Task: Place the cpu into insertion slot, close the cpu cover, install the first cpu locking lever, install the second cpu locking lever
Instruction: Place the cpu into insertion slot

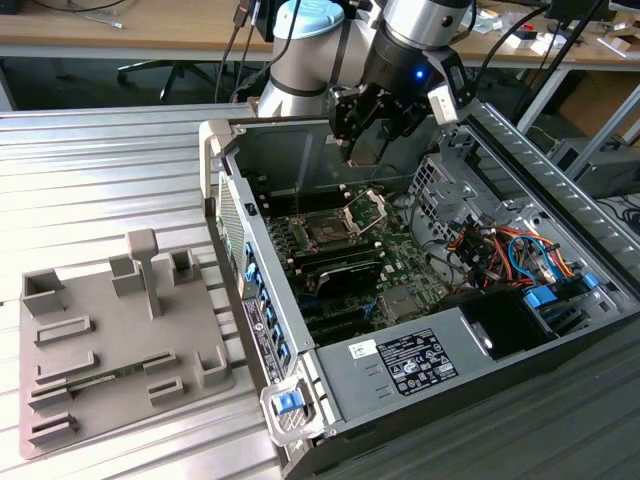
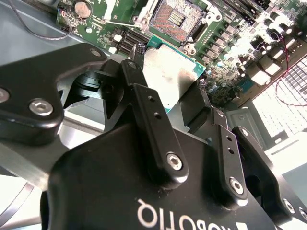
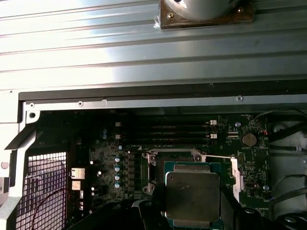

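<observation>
Holding the cpu (image 2: pixel 171 72) by two opposite edges, the gripper (image 2: pixel 168 81) hangs over the open computer case (image 1: pixel 235 190), above the motherboard (image 1: pixel 395 265)

- Chip vs hand: the cpu sits between the black fingers (image 2: pixel 144 103), silvery face out, tan-green rim showing at its lower corner. The first wrist view shows the same chip (image 3: pixel 192 195) flat-on, with dark finger shapes on either side.
- Hand: narrowed to the chip's width, one finger against each side, gripping the cpu and touching nothing else.
- Insertion slot (image 2: pixel 175 19): bare, dark centre exposed, clear of the chip. In the first wrist view the chip overlaps part of the socket frame (image 3: pixel 154 165).
- Exterior view: the slot (image 1: pixel 327 232) lies below the gripper (image 1: pixel 368 150). The cpu cover (image 1: pixel 365 208) is tilted up beside it, not closed.
- A grey fixture tray (image 1: pixel 90 350) lies at the exterior view's left, well apart
</observation>
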Controlling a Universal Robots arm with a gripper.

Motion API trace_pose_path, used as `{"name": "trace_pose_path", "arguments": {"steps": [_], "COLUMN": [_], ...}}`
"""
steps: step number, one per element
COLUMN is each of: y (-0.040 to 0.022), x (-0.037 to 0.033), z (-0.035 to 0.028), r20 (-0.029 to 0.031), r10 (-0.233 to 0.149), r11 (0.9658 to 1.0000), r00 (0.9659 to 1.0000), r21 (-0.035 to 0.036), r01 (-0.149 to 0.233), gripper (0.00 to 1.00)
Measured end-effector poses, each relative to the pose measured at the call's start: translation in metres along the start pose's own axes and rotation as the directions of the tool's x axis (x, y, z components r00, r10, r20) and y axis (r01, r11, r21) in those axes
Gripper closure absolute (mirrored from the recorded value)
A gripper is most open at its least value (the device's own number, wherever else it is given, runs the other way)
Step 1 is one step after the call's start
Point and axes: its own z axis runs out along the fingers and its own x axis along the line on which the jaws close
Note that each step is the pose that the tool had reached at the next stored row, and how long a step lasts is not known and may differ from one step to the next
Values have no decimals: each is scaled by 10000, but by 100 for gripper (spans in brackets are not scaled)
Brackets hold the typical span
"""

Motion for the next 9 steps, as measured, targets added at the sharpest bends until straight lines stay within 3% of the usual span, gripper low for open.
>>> {"name": "trace_pose_path", "arguments": {"steps": [9], "y": [-4], "x": [-1], "z": [43], "r20": [1], "r10": [0], "r11": [10000], "r00": [10000], "r21": [0], "r01": [0], "gripper": [45]}}
